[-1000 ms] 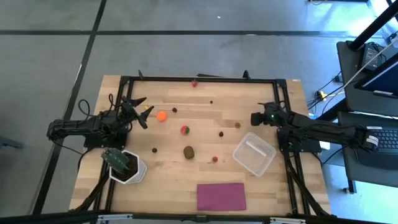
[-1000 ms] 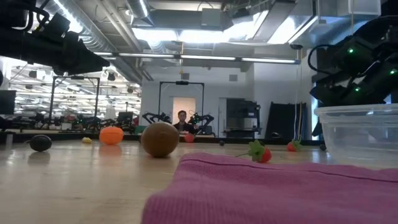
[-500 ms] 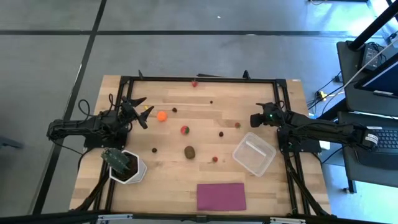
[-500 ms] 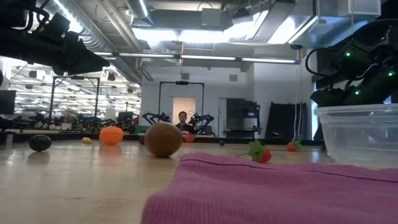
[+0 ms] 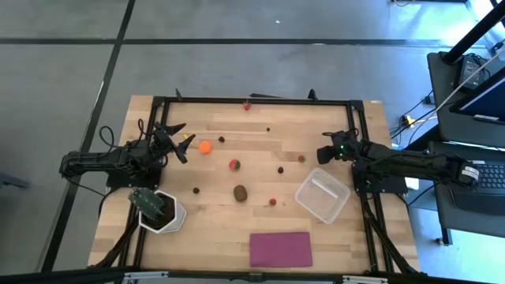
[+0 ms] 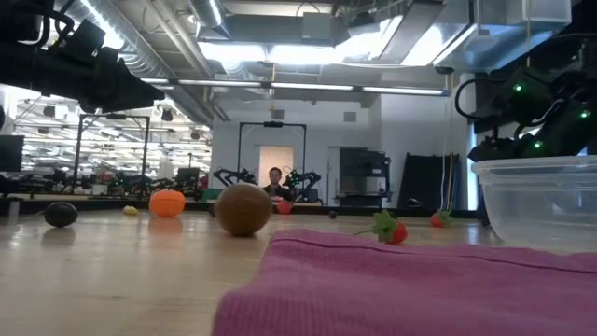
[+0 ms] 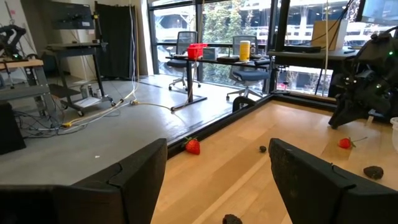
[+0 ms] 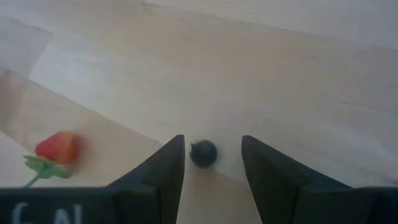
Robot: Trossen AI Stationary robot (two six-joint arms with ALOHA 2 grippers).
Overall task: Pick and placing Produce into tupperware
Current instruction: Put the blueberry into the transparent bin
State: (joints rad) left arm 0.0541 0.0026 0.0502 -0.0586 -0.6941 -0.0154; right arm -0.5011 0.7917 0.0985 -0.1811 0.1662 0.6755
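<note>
The clear tupperware [image 5: 322, 194] [image 6: 541, 201] sits on its base at the table's right. The produce lies scattered on the wood: an orange ball [image 5: 205, 147], a red-and-green piece [image 5: 234, 165], a brown oval [image 5: 240, 192], small red pieces [image 5: 301, 158] [image 5: 272, 202], dark berries [image 5: 280, 169] [image 5: 196, 189] and a yellow bit [image 5: 186, 136]. My right gripper [image 5: 322, 150] [image 8: 212, 138] is open and points down just beyond the tub's far side. A dark berry [image 8: 203, 154] lies between its fingers, and a strawberry [image 8: 56, 149] lies beside them. My left gripper [image 5: 177, 138] [image 7: 217, 146] waits open near the orange ball.
A green plant in a white pot [image 5: 162, 211] stands at the near left. A flat magenta rectangle [image 5: 280, 248] lies at the near edge. A black frame rail [image 5: 260, 100] runs round the table, with one red piece [image 5: 247, 105] beside its far side.
My right arm has come down a little toward the table top, which shows most in the low view. The produce and the tupperware have stayed where they were.
</note>
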